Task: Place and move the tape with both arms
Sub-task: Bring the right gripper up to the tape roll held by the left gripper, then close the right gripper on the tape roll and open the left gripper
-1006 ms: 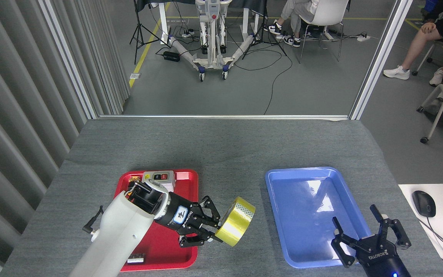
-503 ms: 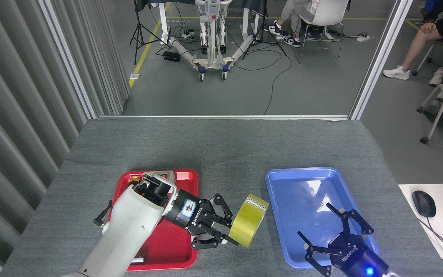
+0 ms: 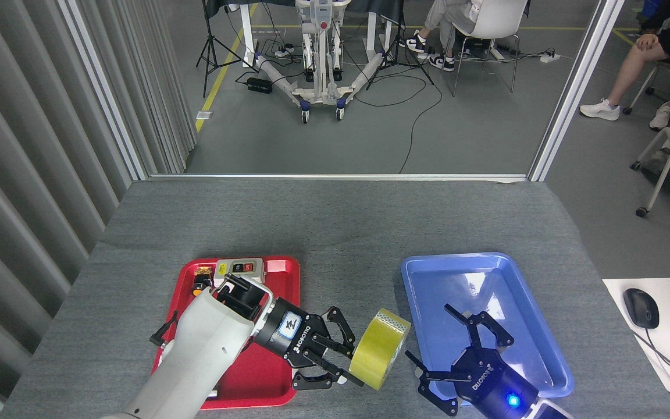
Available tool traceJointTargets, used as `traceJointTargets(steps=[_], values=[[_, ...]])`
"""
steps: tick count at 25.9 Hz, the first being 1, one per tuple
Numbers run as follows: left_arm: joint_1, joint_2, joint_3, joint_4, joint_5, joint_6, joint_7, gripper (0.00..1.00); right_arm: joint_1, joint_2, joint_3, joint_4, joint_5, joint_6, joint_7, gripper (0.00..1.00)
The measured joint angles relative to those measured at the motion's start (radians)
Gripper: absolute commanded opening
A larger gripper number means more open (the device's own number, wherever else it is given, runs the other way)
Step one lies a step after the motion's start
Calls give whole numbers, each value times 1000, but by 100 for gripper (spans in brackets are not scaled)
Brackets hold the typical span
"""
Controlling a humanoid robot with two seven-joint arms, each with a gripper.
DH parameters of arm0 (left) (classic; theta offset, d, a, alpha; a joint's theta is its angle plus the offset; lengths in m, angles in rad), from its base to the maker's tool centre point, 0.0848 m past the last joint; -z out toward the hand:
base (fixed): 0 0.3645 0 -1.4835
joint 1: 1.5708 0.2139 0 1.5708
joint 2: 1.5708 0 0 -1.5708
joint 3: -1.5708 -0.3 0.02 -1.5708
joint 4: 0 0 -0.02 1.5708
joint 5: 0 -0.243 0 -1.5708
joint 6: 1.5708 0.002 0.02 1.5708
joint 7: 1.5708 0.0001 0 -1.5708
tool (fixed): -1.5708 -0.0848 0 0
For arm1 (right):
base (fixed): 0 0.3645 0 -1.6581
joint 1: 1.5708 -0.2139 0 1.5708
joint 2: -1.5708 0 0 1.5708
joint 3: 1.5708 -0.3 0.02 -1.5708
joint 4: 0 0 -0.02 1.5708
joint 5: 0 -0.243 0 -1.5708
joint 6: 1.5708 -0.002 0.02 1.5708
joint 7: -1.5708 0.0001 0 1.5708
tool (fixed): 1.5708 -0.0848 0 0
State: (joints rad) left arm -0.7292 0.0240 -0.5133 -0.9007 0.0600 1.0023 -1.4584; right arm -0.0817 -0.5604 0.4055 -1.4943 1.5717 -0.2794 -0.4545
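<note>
The tape, a wide yellow translucent roll, hangs on its edge over the grey table between the two trays. My left gripper is shut on the roll's left rim, its white arm reaching in from the lower left over the red tray. My right gripper stands open over the near left corner of the blue tray, fingers spread and pointing left toward the roll, a short gap away from it. Nothing sits between its fingers.
The red tray holds a white switch box and small items at its far edge. A white desk with a mouse lies at the right. People sit on chairs beyond the table, and a wheeled stand stands on the floor.
My left gripper carried the tape rightward and slightly nearer. My right gripper swung left from the blue tray's near right corner, turning its open fingers toward the roll.
</note>
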Motion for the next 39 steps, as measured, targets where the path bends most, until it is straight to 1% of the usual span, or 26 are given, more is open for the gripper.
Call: traceJointTargets(steps=[3, 11, 15, 17, 20, 25, 26, 29, 35, 36, 39], values=[[0, 3, 0, -4, 0, 0, 0, 0, -13, 26, 2, 18, -3, -9, 1, 87], [0, 11, -1, -23, -1, 0, -5, 0, -66, 68, 41, 76, -3, -12, 18, 83], [1, 17, -1, -25, 0, 0, -6, 0, -88, 87, 68, 100, -3, -13, 24, 78], [1, 20, -1, -26, 0, 0, -6, 0, -97, 93, 74, 106, -3, -13, 26, 74], [0, 26, -1, -26, 0, -1, -7, 0, -105, 98, 77, 113, -2, -13, 29, 69], [0, 32, -1, -27, 0, -1, -7, 0, -108, 99, 79, 122, -2, -13, 31, 52], [0, 32, -1, -27, 0, -1, -7, 0, -108, 100, 79, 123, -2, -13, 32, 50], [0, 34, -1, -29, 0, -1, -9, 0, -108, 103, 80, 128, -2, -13, 32, 47], [0, 41, -1, -34, 0, -1, -16, 0, -117, 109, 87, 142, -2, -14, 33, 46], [0, 41, -1, -35, 0, -1, -16, 0, -121, 110, 88, 144, -2, -14, 33, 45], [0, 43, -1, -35, 0, -1, -16, 0, -127, 113, 92, 149, -2, -17, 33, 38]])
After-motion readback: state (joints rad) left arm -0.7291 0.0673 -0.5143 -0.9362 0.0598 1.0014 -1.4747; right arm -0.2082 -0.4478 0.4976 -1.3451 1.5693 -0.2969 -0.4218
